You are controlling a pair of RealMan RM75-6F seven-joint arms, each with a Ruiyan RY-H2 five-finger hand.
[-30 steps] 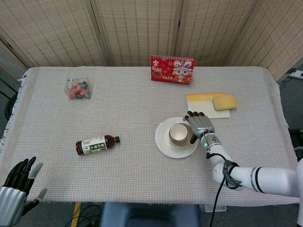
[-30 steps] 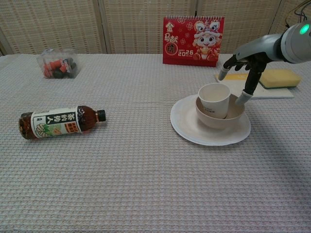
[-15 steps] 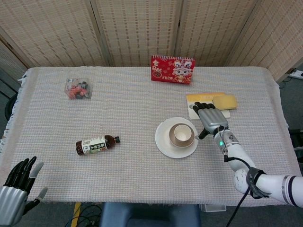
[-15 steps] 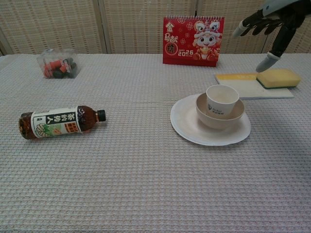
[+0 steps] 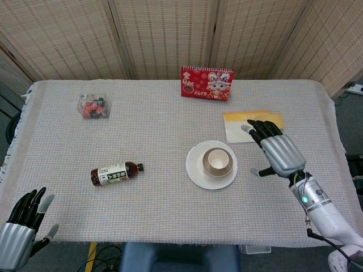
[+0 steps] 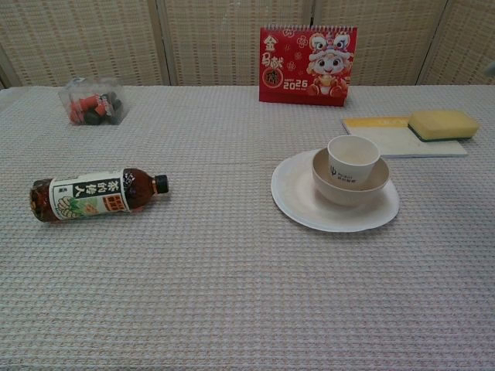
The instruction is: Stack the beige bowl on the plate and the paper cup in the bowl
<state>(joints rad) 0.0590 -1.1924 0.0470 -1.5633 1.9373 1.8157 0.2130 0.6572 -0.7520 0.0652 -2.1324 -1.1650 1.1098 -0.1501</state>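
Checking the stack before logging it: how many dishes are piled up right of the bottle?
3: the plate on the table, the beige bowl on it, the paper cup upright in the bowl. Nothing seems hidden beneath.

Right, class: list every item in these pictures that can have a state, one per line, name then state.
White round plate: flat on the table, bowl on it.
Beige bowl: upright on the plate.
Paper cup: upright inside the bowl.
Brown tea bottle: on its side, capped.
Red desk calendar: standing.
Left hand: open, empty.
Right hand: open, empty.
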